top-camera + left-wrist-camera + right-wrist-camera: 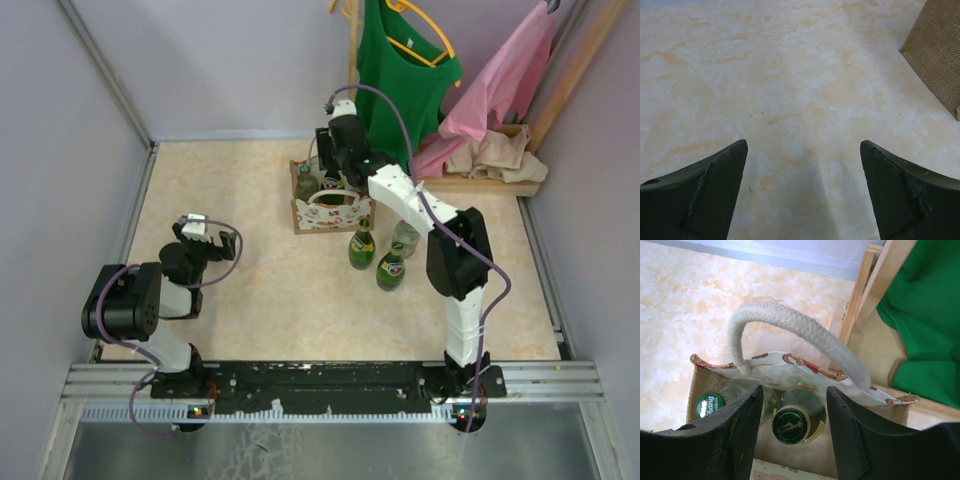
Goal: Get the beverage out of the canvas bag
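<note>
The canvas bag (330, 208) stands at the back middle of the table, tan with white looped handles and a white-and-red panel. In the right wrist view I look down into the bag (700, 380) under a white handle (795, 330). A green-capped bottle (792, 424) stands inside, framed by my fingers, and a second green-capped bottle (709, 405) stands to its left. My right gripper (794, 430) is half open and closing just above the first bottle, and it hovers over the bag in the top view (340, 165). My left gripper (802, 165) is open and empty over bare table.
Three bottles (361, 245) (391, 265) (405, 238) stand on the table in front of the bag. A wooden rack with a green shirt (405, 70) and pink cloth (500, 85) stands at the back right. A corner of the bag (937, 50) shows in the left wrist view.
</note>
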Robot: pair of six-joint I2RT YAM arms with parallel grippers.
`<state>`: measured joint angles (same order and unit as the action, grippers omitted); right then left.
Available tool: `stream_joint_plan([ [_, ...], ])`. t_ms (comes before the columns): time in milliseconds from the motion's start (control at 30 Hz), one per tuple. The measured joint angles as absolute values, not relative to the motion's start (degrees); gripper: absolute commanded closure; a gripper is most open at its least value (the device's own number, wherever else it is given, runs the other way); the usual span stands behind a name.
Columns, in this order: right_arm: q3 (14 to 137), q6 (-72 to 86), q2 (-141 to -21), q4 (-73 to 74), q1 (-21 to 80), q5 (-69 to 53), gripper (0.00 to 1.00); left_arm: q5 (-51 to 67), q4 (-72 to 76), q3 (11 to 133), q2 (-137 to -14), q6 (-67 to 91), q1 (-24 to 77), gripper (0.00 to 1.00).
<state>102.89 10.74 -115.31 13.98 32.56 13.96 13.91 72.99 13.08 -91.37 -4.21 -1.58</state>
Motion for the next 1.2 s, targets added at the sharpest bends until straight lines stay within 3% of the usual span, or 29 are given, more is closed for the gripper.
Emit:
stream_joint_plan([
  [600, 103.2, 10.7, -118.0, 14.2, 32.6, 13.5, 0.55, 13.9, 73.0, 13.1, -91.4, -4.2, -1.6, 0.0],
  [767, 103.2, 10.6, -118.0, 14.2, 32.6, 13.6, 0.69, 13.9, 73.0, 13.1, -91.4, -4.2, -1.6, 0.0],
  [900, 103.2, 10.5, -118.0, 14.2, 32.6, 13.8, 1.0, 13.9, 73.0, 13.1, -91.4, -4.2, -1.6, 0.0],
  [1200, 105.1, 9.6, -118.7, 16.3, 32.6, 13.9, 1.0, 13.9, 73.0, 13.1, -91.4, -4.2, -1.6, 0.0],
])
